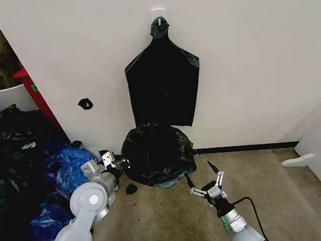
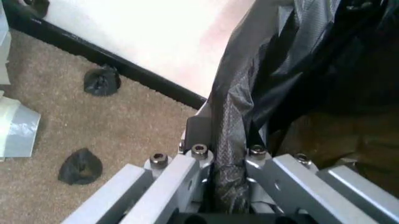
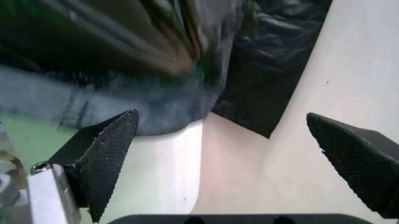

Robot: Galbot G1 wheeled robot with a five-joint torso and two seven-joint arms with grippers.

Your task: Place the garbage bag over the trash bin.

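The crinkled black garbage bag (image 1: 158,152) is draped over the trash bin, which stands on the carpet against the wall. Of the bin, a pale strip (image 1: 167,183) peeks out at the base, and its whitish wall (image 3: 163,182) shows under the bag's hem (image 3: 149,105). At the bag's left edge my left gripper (image 1: 113,162) is shut on a fold of the black plastic (image 2: 229,140). My right gripper (image 1: 207,184) hovers open just off the bin's lower right side, its dark pads (image 3: 107,156) spread wide with nothing between them.
A flat black bag (image 1: 163,84) hangs from a wall hook above the bin. A heap of black and blue bags (image 1: 26,163) fills the left, below a white plant pot (image 1: 7,97). Small black scraps (image 1: 131,189) lie on the carpet. A white object (image 1: 298,160) lies at right.
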